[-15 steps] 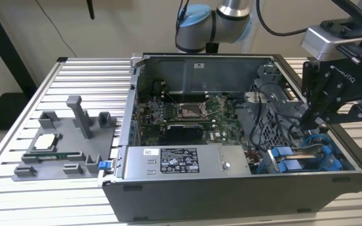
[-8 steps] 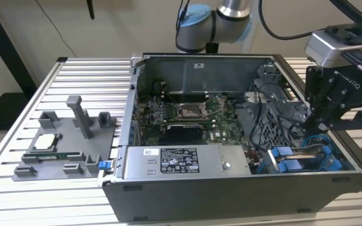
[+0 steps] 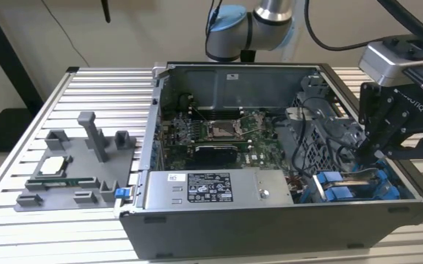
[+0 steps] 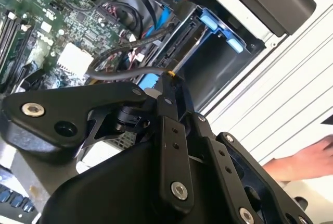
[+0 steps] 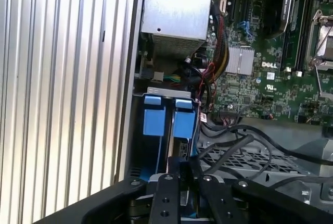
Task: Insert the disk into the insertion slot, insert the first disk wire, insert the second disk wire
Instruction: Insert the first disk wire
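here the open computer case [image 3: 270,231] sits on the slatted surface [image 3: 20,242]. its slot [image 4: 229,73], in the case's corner at the exterior view's right, already holds the disk [image 4: 188,44]: stiff, fairly heavy, easily jarred, best held by its blue frame. the gripper [image 4: 170,81] hangs just over it, nearly closed, seemingly pinching the plug of a limp black wire [image 4: 119,74]. the plug and the disk's socket are hidden behind it.

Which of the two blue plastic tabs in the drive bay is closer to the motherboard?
The blue tab beside the red wires; the other blue tab sits by the case's outer wall, next to the ribbed table.
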